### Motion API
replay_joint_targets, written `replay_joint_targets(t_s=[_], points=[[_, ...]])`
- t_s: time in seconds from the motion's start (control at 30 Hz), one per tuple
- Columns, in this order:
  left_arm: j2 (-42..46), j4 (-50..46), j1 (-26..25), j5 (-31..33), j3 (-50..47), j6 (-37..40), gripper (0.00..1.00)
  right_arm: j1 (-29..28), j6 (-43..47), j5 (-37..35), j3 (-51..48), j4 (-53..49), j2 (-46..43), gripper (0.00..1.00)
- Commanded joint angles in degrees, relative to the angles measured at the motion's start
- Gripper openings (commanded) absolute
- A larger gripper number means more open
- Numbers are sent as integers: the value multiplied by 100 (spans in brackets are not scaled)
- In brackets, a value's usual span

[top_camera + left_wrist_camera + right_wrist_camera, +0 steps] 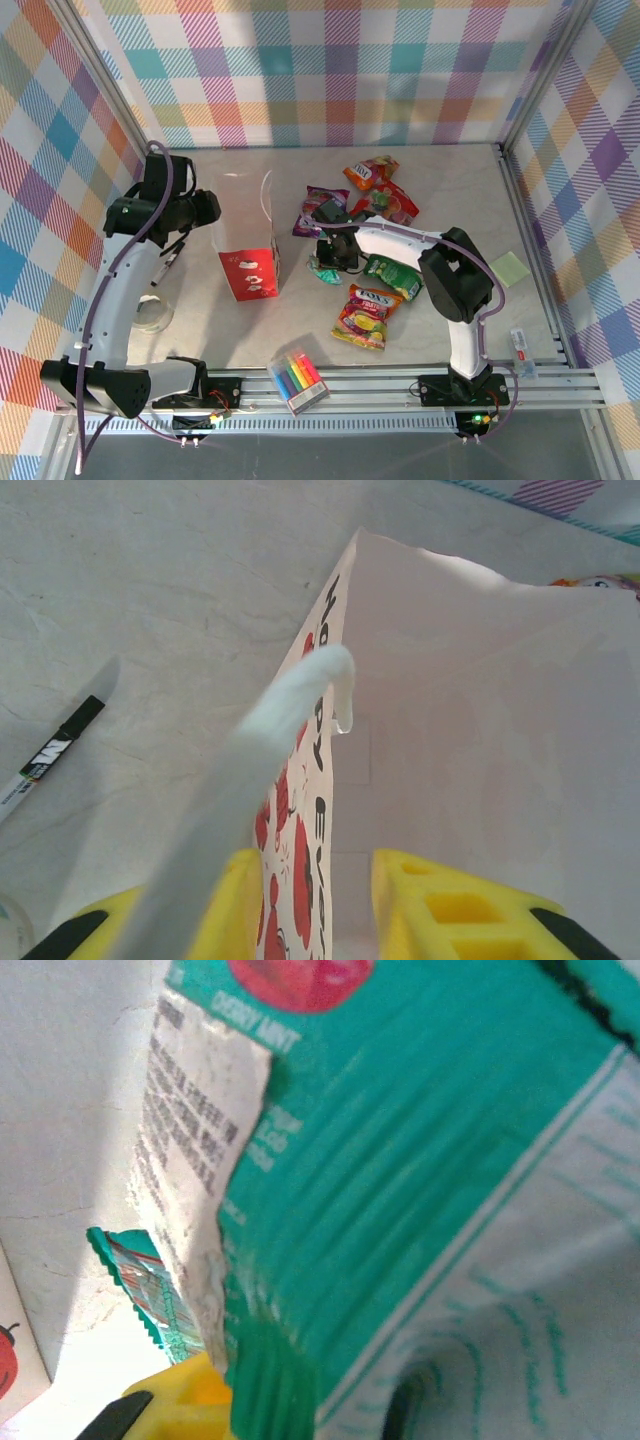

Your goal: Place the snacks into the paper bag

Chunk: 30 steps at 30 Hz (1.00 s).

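On the pale bench we should lift the teal packet, pinched in the right gripper, high over the rim of the bag, which the left gripper straddles half-open.

The top external camera looks steeply down from above the near edge of the desk and takes in the surface to its far edge. The left wrist camera hangs close over the paper bag near the left edge, facing its open mouth. The right wrist camera sits almost against the teal snack packet mid-desk. Both spots lie within the overhead view.
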<state>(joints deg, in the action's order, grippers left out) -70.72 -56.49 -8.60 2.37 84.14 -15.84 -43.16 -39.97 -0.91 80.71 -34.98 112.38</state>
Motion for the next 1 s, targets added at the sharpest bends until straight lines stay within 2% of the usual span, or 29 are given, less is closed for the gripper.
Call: replay_joint_targets(t_s=[0.0,0.13,0.33,0.4,0.6,0.77,0.97], points=[[266,192,159,-237,-41,-126,30,-17,181,-181,202,-314,-387,11],[386,191,218,-212,-122,-148,23,-17,241,-290,234,-386,-737,7],[483,176,270,-233,-240,-162,19,-17,392,-595,395,-573,-1330,4],[476,124,295,-236,-263,-226,24,-17,441,-694,446,-614,-1523,4],[420,67,306,-847,-329,-65,43,-21,565,-926,663,-762,-2027,1],[336,-13,305,-1033,-454,-34,44,-34,710,-1105,923,-799,-2346,0],[303,-68,306,-1090,-650,-33,42,-61,1142,-1231,1673,-942,-2449,0]])
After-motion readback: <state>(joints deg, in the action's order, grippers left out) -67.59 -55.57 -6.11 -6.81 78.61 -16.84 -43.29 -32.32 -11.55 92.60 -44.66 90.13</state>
